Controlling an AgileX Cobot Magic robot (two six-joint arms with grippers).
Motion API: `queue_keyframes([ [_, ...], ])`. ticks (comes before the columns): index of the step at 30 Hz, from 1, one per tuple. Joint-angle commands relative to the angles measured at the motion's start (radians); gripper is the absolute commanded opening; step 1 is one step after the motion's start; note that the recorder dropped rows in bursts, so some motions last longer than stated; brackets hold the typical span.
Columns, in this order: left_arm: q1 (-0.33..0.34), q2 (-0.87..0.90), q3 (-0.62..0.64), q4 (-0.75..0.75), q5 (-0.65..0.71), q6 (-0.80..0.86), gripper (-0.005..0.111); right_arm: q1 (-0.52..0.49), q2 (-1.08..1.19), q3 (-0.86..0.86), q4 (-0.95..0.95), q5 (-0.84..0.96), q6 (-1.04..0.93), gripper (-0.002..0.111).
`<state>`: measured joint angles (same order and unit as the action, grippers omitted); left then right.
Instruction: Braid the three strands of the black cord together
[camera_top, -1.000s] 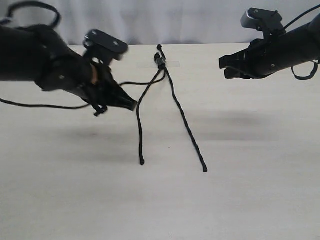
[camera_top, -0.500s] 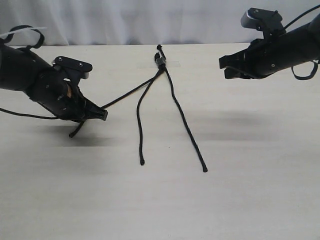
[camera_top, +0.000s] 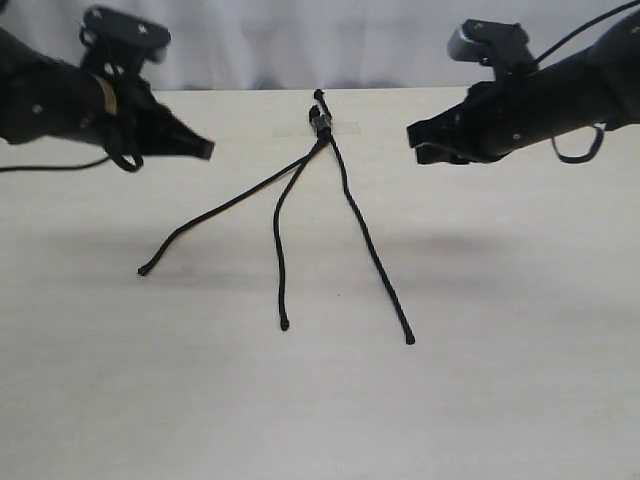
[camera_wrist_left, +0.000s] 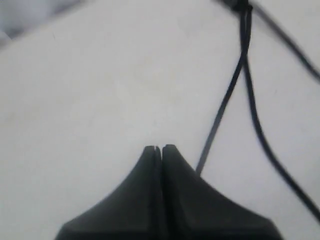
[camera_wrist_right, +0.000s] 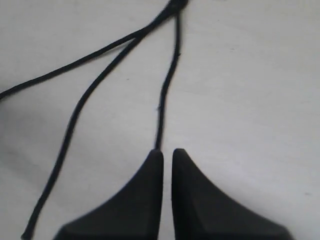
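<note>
Black cord (camera_top: 321, 124) between left gripper (camera_top: 206, 150) and right gripper (camera_top: 414, 143), apart from both; jaws closed, empty.

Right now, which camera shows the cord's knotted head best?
The exterior view: the knotted head shows whole, with the three strands fanning out from it. Both wrist views cut it off at the picture's edge, blurred, showing mostly strands.
</note>
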<state>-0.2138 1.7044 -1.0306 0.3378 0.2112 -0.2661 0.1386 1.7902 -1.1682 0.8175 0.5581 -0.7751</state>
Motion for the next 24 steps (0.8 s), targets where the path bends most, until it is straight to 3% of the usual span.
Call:
queue_keyframes([
  [1,0.042,-0.149,0.005,0.021,-0.066,0.012,0.0,0.165,-0.002,-0.006,-0.035,-0.04,-0.024,0.023],
  [5,0.092,-0.223,0.044,0.021,-0.133,0.012,0.0,0.306,0.022,-0.006,-0.114,-0.086,0.033,0.045],
  [7,0.104,-0.24,0.044,0.021,-0.135,0.012,0.0,0.366,0.05,-0.014,-0.167,-0.105,0.071,0.05],
  [18,0.109,-0.247,0.044,0.013,-0.142,0.004,0.0,0.488,0.316,-0.327,-0.657,0.106,0.572,0.05],
  [24,0.109,-0.247,0.044,0.006,-0.144,0.004,0.0,0.49,0.395,-0.385,-0.699,0.146,0.614,0.044],
])
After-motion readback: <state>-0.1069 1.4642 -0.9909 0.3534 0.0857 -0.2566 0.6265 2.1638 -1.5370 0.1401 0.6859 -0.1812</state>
